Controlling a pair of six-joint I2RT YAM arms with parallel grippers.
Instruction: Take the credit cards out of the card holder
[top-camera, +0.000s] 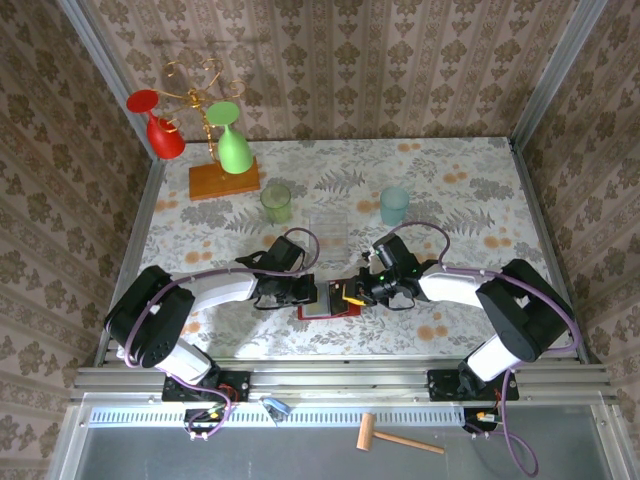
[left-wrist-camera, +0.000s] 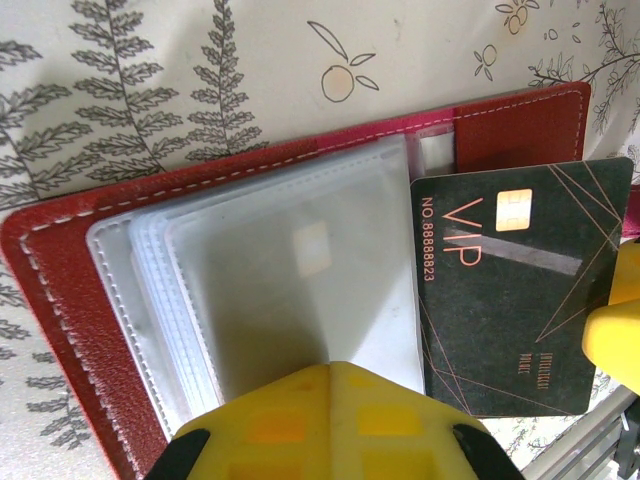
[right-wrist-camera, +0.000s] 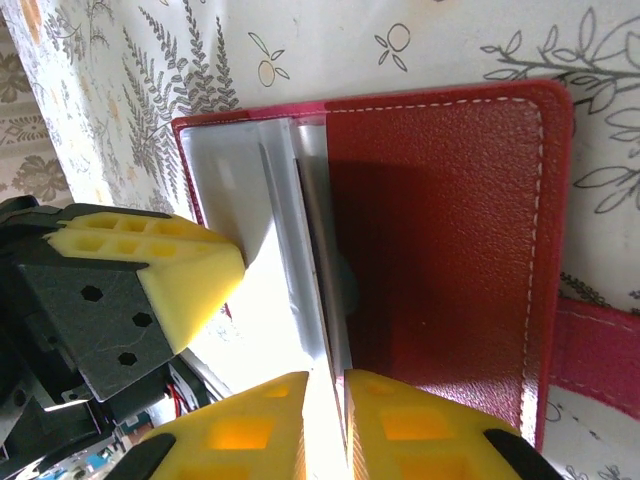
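Logging card holder (top-camera: 325, 312) (left-wrist-camera: 60, 300) (right-wrist-camera: 440, 220) open flat, red cover down, at near middle of flowered table (top-camera: 450, 180), between both grippers. Noted clear pockets (left-wrist-camera: 290, 290) (right-wrist-camera: 240, 190) stacked and fanned over left half, and red strap tab (right-wrist-camera: 600, 350) trailing off right edge. Noted black VIP card (left-wrist-camera: 520, 300) sticking out to right of pockets, lying over right half of cover; cannot tell whether its left end sits inside a pocket mouth or just clear of it. Made out pale chip outline of another card through frosted top pocket.

Found left gripper (top-camera: 308, 291) (left-wrist-camera: 330, 400) with jaws closed together, tips pressing down on top pocket from left side. Found right gripper (top-camera: 362, 292) (right-wrist-camera: 325, 405) with jaws narrow, closing around right end of black VIP card, one yellow finger (left-wrist-camera: 612, 335) on card's edge.

Noted beyond holder:
- clear plastic box (top-camera: 328, 232) just far of it
- green cup (top-camera: 276, 203) far left of box
- blue cup (top-camera: 394, 205) far right of box
- stand on wooden base (top-camera: 224, 180) at far-left corner, carrying red glass (top-camera: 160, 125) and green glass (top-camera: 232, 140), both inverted

Noted small wooden mallet (top-camera: 395, 437) on near ledge, right of centre.
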